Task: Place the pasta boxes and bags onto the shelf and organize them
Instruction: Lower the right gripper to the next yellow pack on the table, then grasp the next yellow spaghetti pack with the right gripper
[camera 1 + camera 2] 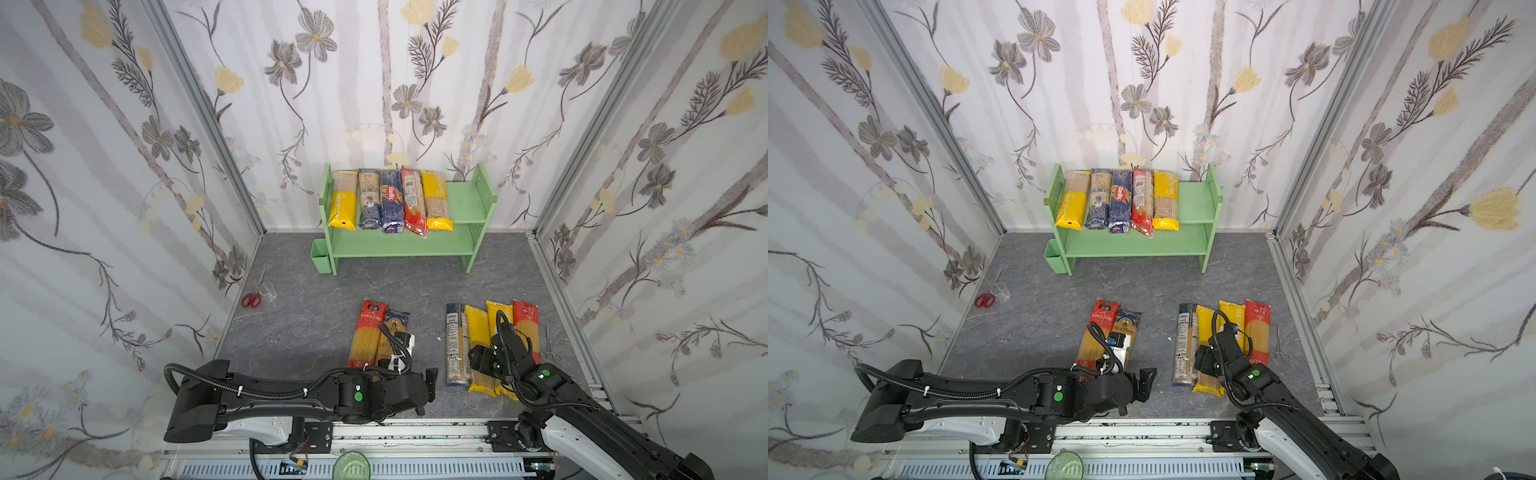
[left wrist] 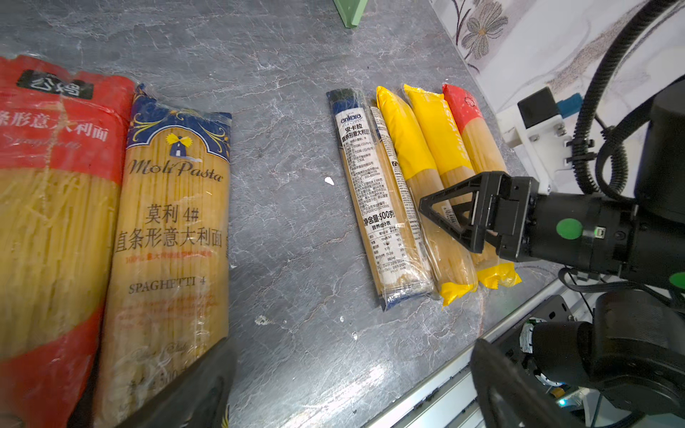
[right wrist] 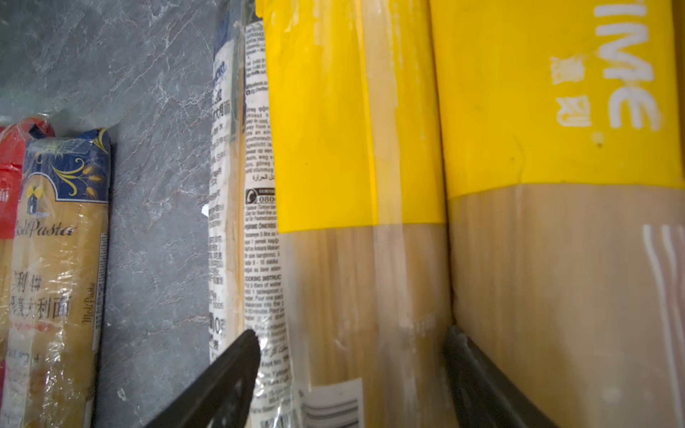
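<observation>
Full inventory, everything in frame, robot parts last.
light green two-tier shelf rack: one, back wall.
spaghetti packs: five, yellow, navy, dark blue box, red, yellow; shelf's top tier.
left pair of spaghetti bags: two, red-ended, navy-topped; grey floor.
right group of spaghetti bags: four, navy-ended, two yellow-ended, red-ended; floor.
small green cup: one, shelf's left leg.
red-handled scissors: one, left wall.
clear beaker: one, beside scissors.
metal forceps: one, silver, right of group.
translucent green bowl: one, front rail.
left end effector: black, open, between pair and group.
right end effector: black, open, jaws flanking a yellow-ended bag.
</observation>
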Controlling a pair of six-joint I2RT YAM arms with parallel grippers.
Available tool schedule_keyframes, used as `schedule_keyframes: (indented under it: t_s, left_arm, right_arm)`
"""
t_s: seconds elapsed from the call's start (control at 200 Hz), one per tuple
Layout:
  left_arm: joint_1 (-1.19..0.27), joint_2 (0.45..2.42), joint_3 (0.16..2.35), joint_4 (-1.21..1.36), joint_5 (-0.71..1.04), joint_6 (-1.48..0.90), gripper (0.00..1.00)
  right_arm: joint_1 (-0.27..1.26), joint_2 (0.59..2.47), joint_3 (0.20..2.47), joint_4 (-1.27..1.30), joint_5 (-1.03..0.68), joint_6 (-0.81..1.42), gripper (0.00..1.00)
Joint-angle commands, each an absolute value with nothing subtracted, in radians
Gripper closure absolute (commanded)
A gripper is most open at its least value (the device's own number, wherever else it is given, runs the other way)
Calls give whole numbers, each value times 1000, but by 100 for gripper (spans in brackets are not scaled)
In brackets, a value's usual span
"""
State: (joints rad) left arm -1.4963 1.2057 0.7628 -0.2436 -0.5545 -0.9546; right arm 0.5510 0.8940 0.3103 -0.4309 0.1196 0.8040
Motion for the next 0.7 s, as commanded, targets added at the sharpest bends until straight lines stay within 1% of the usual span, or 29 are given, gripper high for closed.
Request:
schedule_keyframes:
  t_s: [0.0, 0.19, 0.35, 0.455, 0.694]
  left_arm:
    - [-1497, 1153, 738, -233, -613, -959, 0]
    - [-1484, 1054, 677, -235, -634, -950, 0]
    - [-1454, 968, 618, -235, -631, -950, 0]
    - [-1420, 913, 585, -236, -613, -940, 0]
    - [-1356, 819, 551, -239, -583, -904, 0]
  right_arm:
    - [553, 935, 313, -407, 166, 856, 20]
    - [555, 1041, 349, -376, 118, 842, 21]
    - [573, 1090, 371, -301, 55, 835, 30]
    - [592, 1142, 425, -272, 36, 817, 32]
    - [606, 1390, 611, -245, 43, 759, 33]
